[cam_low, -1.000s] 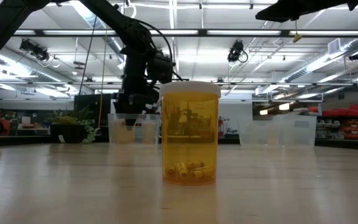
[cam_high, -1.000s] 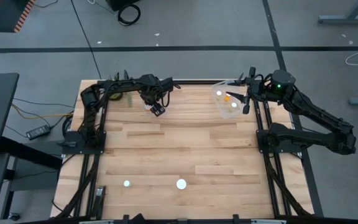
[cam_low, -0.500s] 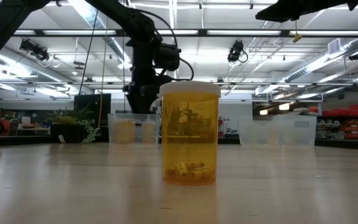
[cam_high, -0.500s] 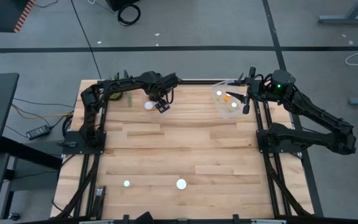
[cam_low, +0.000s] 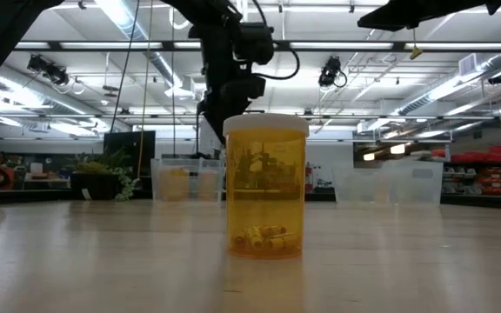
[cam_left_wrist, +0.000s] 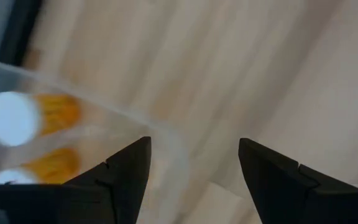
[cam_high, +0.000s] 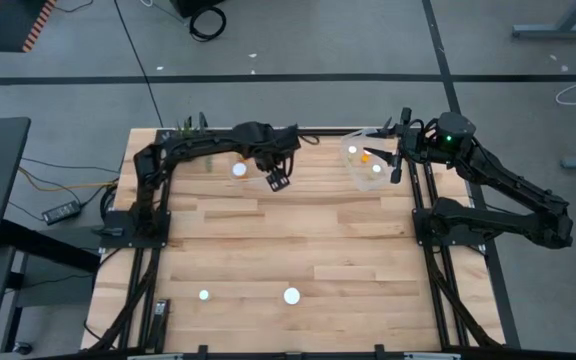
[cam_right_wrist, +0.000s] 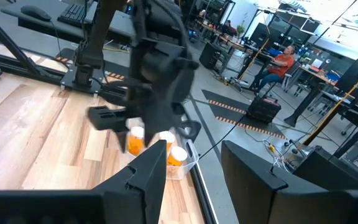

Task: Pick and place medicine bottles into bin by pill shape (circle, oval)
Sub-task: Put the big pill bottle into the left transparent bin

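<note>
Two medicine bottles with white caps stand near the table's front edge (cam_high: pixel 204 295) (cam_high: pixel 291 295); the nearer one looms orange in the low view (cam_low: pixel 265 187), standing on its base. Another bottle (cam_high: pixel 239 169) sits in the clear left bin (cam_left_wrist: pixel 104 118), where the left wrist view shows two orange bottles (cam_left_wrist: pixel 48 115). More bottles lie in the clear right bin (cam_high: pixel 366 162). My left gripper (cam_high: pixel 278 180) (cam_left_wrist: pixel 194 174) is open and empty, up in the air just right of the left bin. My right gripper (cam_high: pixel 398 152) (cam_right_wrist: pixel 194 180) is open and empty by the right bin.
Both clear bins stand along the table's far edge, showing low in the background of the low view (cam_low: pixel 185 178) (cam_low: pixel 390 183). The arm bases stand at the table's left and right sides. Bare wood lies between the bins and the two front bottles. A person sits far off in the room (cam_right_wrist: pixel 283 59).
My left gripper has gone up and toward the table's right edge, away from the left bin. The white-capped bottle it stood over now shows uncovered in that bin.
</note>
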